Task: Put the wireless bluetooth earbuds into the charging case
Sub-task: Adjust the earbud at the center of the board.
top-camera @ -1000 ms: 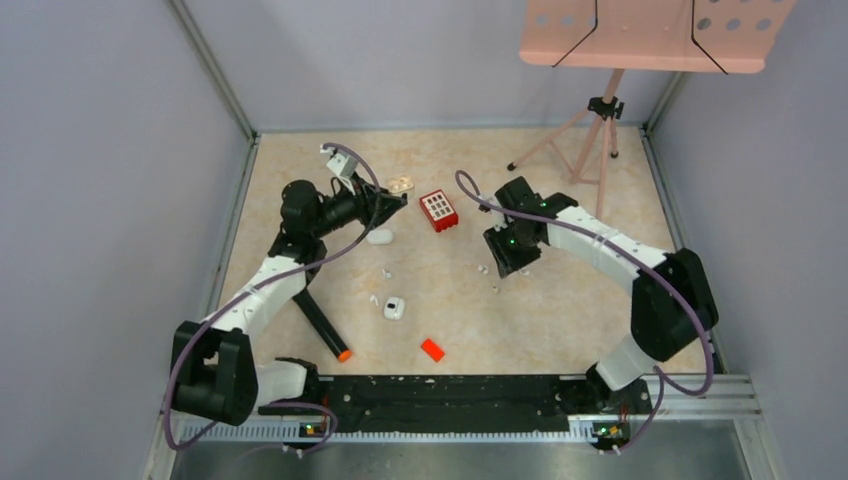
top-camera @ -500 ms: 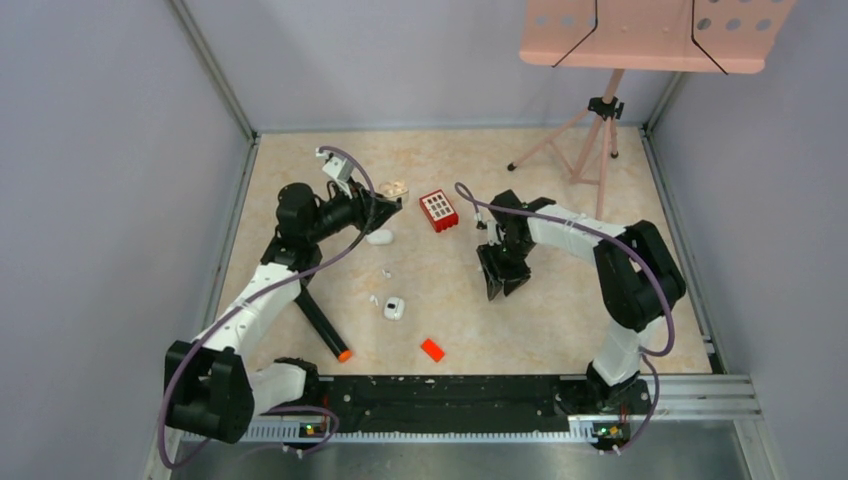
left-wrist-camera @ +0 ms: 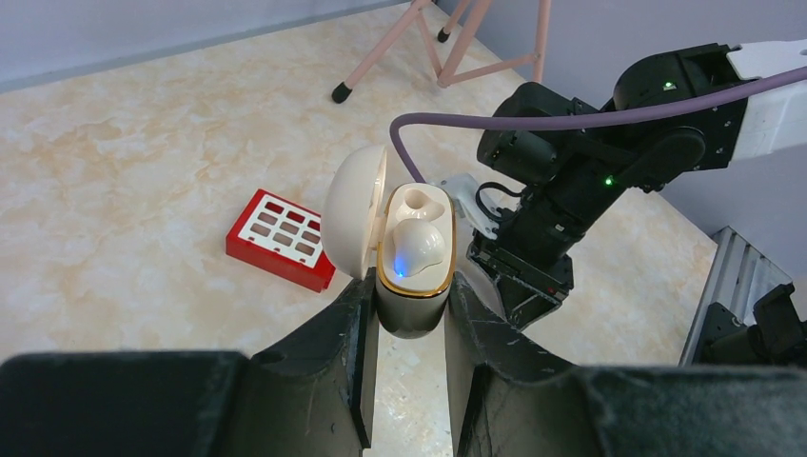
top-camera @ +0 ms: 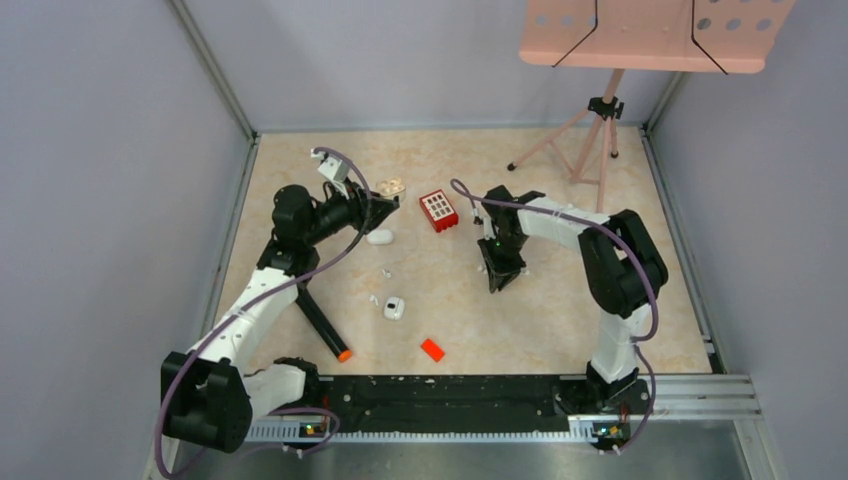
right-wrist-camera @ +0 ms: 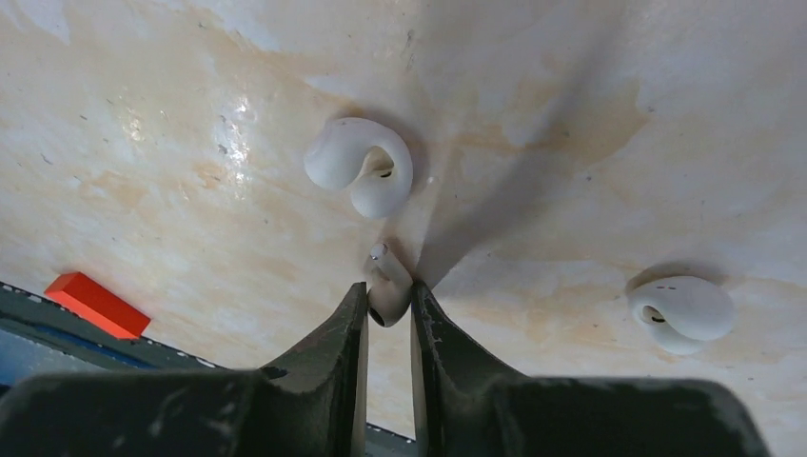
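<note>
My left gripper (left-wrist-camera: pixel 411 309) is shut on the charging case (left-wrist-camera: pixel 411 276). The case is cream with a gold rim, its lid is open, and one white earbud (left-wrist-camera: pixel 417 243) sits inside by a blue light. In the top view that gripper (top-camera: pixel 385 203) holds the case (top-camera: pixel 392 186) above the table's back left. My right gripper (top-camera: pixel 497 282) points down at the table, its tips (right-wrist-camera: pixel 388 293) shut on a small stemmed white earbud (right-wrist-camera: pixel 388 281). Two hook-shaped white earbuds lie near it, one (right-wrist-camera: pixel 362 171) just ahead and the other (right-wrist-camera: pixel 682 309) to the right.
A red block (top-camera: pixel 438 210) lies between the arms. An orange-red chip (top-camera: pixel 432 349) lies near the front. A black marker with an orange tip (top-camera: pixel 322 324) lies left. More small white pieces (top-camera: pixel 380 237) and a white case-like object (top-camera: pixel 394 308) lie mid-table. A pink stand (top-camera: pixel 590 140) is at the back right.
My right arm has folded inward and its gripper has moved down to the table onto the small earbud. My left gripper has drifted slightly left with the case.
</note>
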Tool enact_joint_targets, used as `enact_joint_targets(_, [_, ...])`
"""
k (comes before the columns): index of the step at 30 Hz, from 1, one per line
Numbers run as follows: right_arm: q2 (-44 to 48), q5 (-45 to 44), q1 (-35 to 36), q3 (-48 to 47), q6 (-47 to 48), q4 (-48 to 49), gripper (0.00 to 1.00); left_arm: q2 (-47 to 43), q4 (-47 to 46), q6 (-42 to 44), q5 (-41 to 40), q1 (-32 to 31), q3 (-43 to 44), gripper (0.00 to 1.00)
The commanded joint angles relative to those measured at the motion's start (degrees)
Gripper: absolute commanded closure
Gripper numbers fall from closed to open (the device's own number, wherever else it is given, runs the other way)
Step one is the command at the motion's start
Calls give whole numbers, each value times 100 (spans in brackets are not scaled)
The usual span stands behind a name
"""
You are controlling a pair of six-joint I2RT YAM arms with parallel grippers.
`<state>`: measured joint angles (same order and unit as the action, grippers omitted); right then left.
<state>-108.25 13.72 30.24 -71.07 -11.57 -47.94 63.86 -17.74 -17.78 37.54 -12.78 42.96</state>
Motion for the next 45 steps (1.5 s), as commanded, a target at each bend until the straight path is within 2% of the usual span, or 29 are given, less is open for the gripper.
enact_joint_targets(1, [35, -642, 24, -221, 364, -6, 91, -184, -139, 94, -86, 31, -24, 100])
enact_joint_targets(3, [210, -850, 41, -278, 770, -116, 95, -194, -152, 96, -113, 34, -24, 100])
enact_joint_targets(6, [489, -872, 207, -413, 2120, -289, 97, -208, -161, 91, -202, 37, -26, 100])
enact_joint_targets(12, [1850, -333, 558, 679, 5689, 697, 98, -274, -157, 121, -264, 62, -92, 100])
enact_joint_targets(17, [2573, 40, 727, 1583, 8970, 1035, 97, -286, -82, 160, -271, 145, -104, 100])
enact_joint_targets(20, [2661, -18, 893, 1921, 10079, 856, 94, -271, -64, 161, -258, 170, -96, 100])
enact_joint_targets(22, [2541, -109, 1034, 1947, 10448, 518, 94, -251, -55, 176, -263, 178, -66, 100])
enact_joint_targets(27, [2119, -181, 1299, 1658, 10510, -47, 90, -238, -22, 205, -250, 229, 10, 100])
enact_joint_targets(29, [2125, -173, 1309, 1660, 10548, 3, 82, -234, -21, 205, -232, 248, 6, 100])
enact_joint_targets(30, [2563, -180, 1309, 1684, 10472, 106, 76, -222, -24, 205, -211, 249, 2, 100])
enact_joint_targets(31, [2231, -203, 1305, 1715, 10363, 238, 72, -216, -24, 205, -193, 251, -1, 100])
enact_joint_targets(33, [2231, -249, 1272, 1719, 10062, 398, 65, -184, -51, 192, -150, 249, -15, 100])
enact_joint_targets(38, [2416, 40, 860, 1306, 8313, 372, 58, -107, -54, 178, -128, 249, 26, 100])
enact_joint_targets(42, [2658, 511, 413, 1193, 6690, 221, 60, -51, 3, 218, -109, 249, 69, 100])
enact_joint_targets(45, [2669, 976, 208, 1306, 5843, 244, 64, -8, 95, 226, -98, 249, 113, 100])
